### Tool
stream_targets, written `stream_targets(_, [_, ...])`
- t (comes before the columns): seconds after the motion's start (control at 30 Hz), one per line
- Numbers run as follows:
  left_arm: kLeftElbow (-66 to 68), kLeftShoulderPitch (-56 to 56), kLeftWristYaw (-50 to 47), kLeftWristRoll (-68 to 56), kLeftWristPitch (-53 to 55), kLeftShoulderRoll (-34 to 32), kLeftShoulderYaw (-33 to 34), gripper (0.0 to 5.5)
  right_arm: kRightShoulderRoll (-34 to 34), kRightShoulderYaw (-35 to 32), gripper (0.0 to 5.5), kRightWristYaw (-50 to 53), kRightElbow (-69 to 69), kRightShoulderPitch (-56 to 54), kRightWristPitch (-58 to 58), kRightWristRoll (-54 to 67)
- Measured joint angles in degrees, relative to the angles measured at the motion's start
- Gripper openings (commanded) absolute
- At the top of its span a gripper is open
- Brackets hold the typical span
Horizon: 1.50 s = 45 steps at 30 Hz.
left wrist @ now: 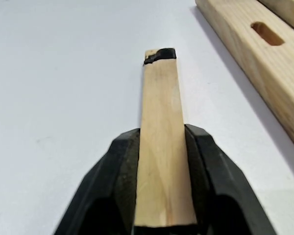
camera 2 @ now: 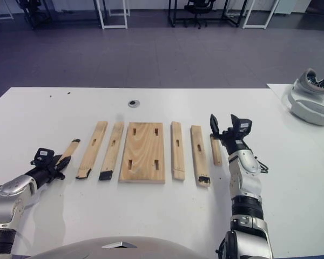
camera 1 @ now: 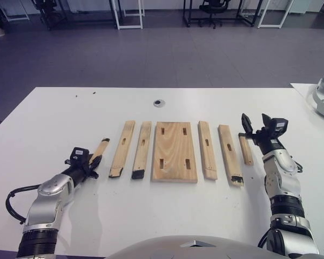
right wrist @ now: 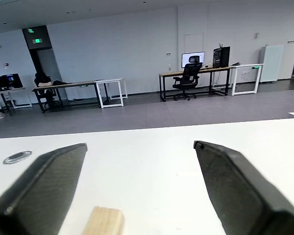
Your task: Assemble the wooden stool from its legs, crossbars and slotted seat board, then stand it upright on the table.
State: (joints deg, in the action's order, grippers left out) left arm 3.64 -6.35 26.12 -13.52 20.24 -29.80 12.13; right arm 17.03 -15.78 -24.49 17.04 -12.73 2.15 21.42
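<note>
The slotted seat board [camera 1: 175, 150] lies flat mid-table. Two slotted legs [camera 1: 122, 140] [camera 1: 142, 141] lie left of it, and two more [camera 1: 207, 142] [camera 1: 229, 145] lie to its right. A short crossbar [camera 1: 100, 148] rests on the table at the far left; my left gripper [camera 1: 90, 162] is shut on its near end, the fingers [left wrist: 118, 166] pressing both sides of the bar [left wrist: 161, 142]. Another short crossbar [camera 1: 245, 149] lies at the far right. My right gripper [camera 1: 256, 123] stands open just above its far end, and a leg's tip [right wrist: 104, 220] shows between the fingers.
A white headset [camera 2: 312, 97] sits at the table's right edge. A round cable port [camera 1: 159, 102] lies in the tabletop behind the seat board. Bare white table spreads in front of the parts and at the far left.
</note>
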Motion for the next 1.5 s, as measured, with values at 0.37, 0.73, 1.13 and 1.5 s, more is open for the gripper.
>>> stream_targets(0.37, [-11.43,24.96,4.56,-3.85,-17.05,9.58,-8.63,1.29,-12.52,7.27,4.08,0.46,-20.0,-19.29,-33.85,30.07])
stream_targets(0.73, [-10.61,30.19,6.88,4.81,-23.07,11.28,-18.21,1.29,-18.13,6.63,2.54,5.56,-20.07,-22.86,-39.13,35.1])
stream_targets(1.13, [-11.03,30.19,6.83,7.34,-25.25,11.07,-18.81,1.29,-19.51,4.43,0.45,9.27,-20.79,-22.8,-41.21,39.46])
stream_targets(1.5, [-10.65,21.6,0.04,7.49,-19.66,10.91,-13.08,2.89,-14.21,-2.28,0.42,14.62,-27.56,1.68,-30.0,24.84])
